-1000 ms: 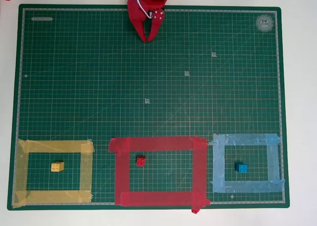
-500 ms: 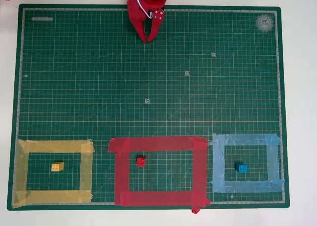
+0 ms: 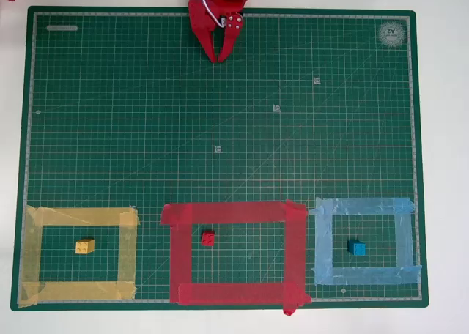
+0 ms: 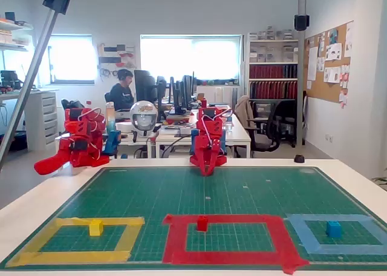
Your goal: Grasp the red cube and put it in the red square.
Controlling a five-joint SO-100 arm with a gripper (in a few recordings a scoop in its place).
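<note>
Red cube [image 3: 209,238] flat inside red square [image 3: 179,253], edges roughly square to the tape, no long axis; tool [image 3: 218,57] pressed together, well apart.

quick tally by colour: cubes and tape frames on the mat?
Red: 2, the red cube and the red square around it.
Yellow: 2, the yellow cube and the yellow tape frame.
Blue: 2, the blue cube and the light-blue tape frame.
Total: 6, that is 3 cubes and 3 frames.
</note>
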